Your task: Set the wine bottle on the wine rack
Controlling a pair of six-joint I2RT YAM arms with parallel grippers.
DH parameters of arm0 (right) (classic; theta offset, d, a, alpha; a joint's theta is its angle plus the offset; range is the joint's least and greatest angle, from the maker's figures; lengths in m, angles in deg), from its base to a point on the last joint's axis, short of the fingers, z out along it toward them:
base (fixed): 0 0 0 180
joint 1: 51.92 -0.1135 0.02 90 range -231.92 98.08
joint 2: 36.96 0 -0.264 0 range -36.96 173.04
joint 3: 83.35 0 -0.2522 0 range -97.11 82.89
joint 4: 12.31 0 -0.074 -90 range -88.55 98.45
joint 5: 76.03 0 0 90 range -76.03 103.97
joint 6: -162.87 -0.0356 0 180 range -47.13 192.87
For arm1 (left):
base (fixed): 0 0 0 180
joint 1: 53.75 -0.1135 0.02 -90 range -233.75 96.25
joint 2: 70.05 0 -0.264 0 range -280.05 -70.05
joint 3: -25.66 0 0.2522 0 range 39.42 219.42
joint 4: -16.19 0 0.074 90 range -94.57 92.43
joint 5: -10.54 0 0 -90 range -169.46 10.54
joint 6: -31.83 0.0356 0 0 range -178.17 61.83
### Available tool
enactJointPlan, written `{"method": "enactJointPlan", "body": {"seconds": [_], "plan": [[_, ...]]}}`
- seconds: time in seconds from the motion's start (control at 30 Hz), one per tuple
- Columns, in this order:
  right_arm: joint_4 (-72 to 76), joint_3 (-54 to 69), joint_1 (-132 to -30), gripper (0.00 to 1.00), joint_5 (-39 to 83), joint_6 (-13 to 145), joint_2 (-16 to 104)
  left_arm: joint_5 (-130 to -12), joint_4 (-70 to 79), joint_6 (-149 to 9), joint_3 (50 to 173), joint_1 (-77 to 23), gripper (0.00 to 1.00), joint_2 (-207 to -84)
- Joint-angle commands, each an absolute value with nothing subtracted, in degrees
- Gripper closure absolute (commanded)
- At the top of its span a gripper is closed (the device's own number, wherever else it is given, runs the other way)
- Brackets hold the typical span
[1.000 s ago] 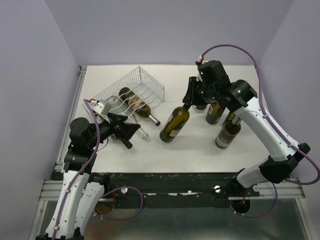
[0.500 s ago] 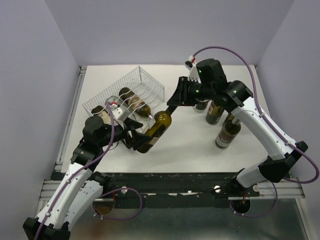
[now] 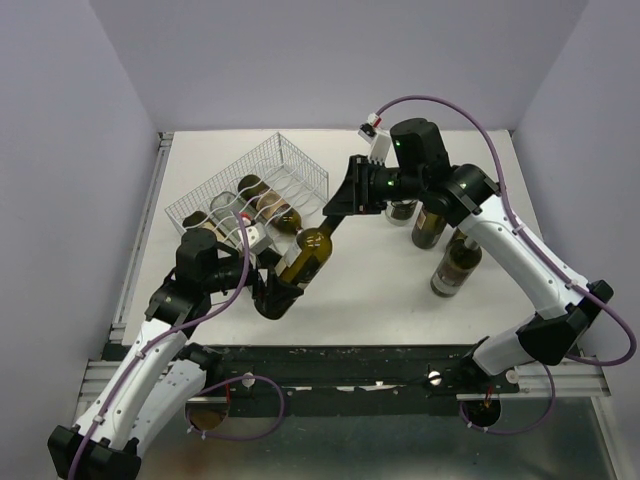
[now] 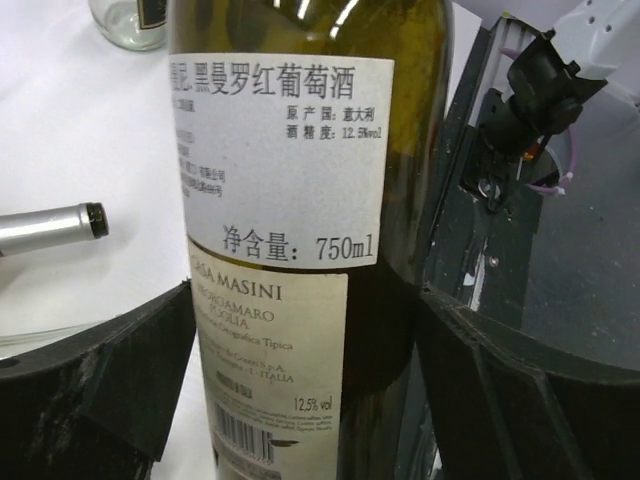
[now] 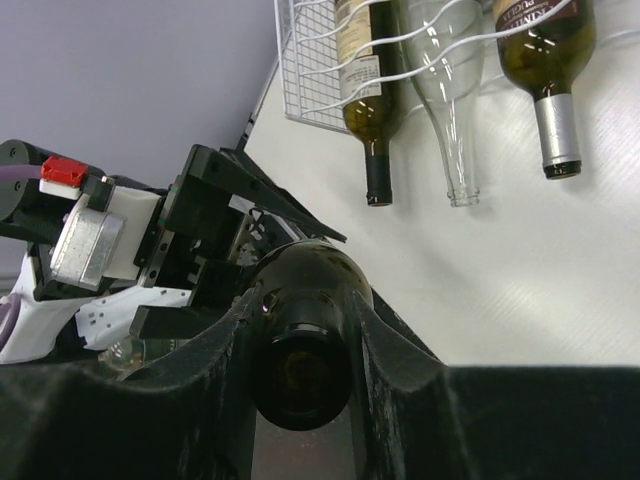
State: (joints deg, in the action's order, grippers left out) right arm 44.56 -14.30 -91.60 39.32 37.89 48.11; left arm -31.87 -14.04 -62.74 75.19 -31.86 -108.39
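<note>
From above, the wine bottle's point(image 3: 303, 258) neck is hidden inside the right gripper point(image 3: 333, 212), whose jaws are clamped on it, and its base is lost within the left gripper point(image 3: 272, 296). Only the left wrist view shows those jaws wide apart, flanking dark green glass with white labels. The bottle slants over the bench point(image 3: 390, 290), just beside the wine rack point(image 3: 292, 158)

Glossy dk glass wine bottle point(image 3: 303, 258) w/ matt paper label point(image 4: 278, 150)
</note>
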Motion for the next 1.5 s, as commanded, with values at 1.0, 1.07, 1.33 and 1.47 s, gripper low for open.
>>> {"method": "enactJointPlan", "body": {"seconds": [1.0,1.07,1.33,1.47], "plan": [[40.64,-10.98,-91.56,0.23,44.3,44.22,42.93,-45.45,-18.57,-41.07,82.57,-31.6,1.0,-105.91],[41.09,-11.68,-91.56,0.2,44.3,45.36,42.84,-45.45,-19.27,-34.47,83.27,-31.6,1.0,-105.29],[44.33,-14.49,-91.65,0.14,41.14,49.05,42.57,-44.22,-26.48,-9.93,86.35,-31.51,1.0,-106.17],[47.58,-15.55,-91.65,0.14,40.95,52.12,43.37,-45.1,-26.04,-5.0,87.06,-31.51,1.0,-106.69]]}}
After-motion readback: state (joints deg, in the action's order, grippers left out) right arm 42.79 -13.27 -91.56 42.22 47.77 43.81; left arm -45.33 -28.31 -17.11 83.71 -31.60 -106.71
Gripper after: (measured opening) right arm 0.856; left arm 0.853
